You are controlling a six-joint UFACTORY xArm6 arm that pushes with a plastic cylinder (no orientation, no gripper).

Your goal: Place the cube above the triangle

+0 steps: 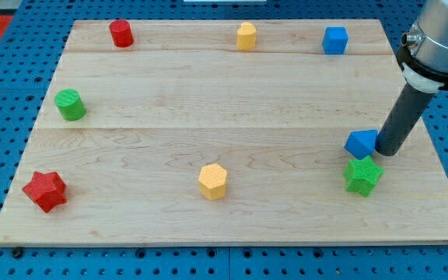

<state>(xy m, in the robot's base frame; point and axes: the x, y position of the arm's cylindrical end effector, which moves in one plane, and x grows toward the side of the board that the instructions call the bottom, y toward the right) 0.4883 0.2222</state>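
Observation:
A blue cube [335, 40] sits near the view's top right of the wooden board [224, 101]. A blue triangle [361, 144] lies at the right, lower down, with a green star [363, 175] just below it. My tip [385, 151] is on the board right beside the triangle's right edge, touching or nearly touching it. The tip is far below the cube.
A red cylinder [121, 33] and a yellow block [246, 36] stand along the top edge. A green cylinder [71, 104] is at the left, a red star [45, 190] at the bottom left, and a yellow hexagon [213, 181] at bottom centre.

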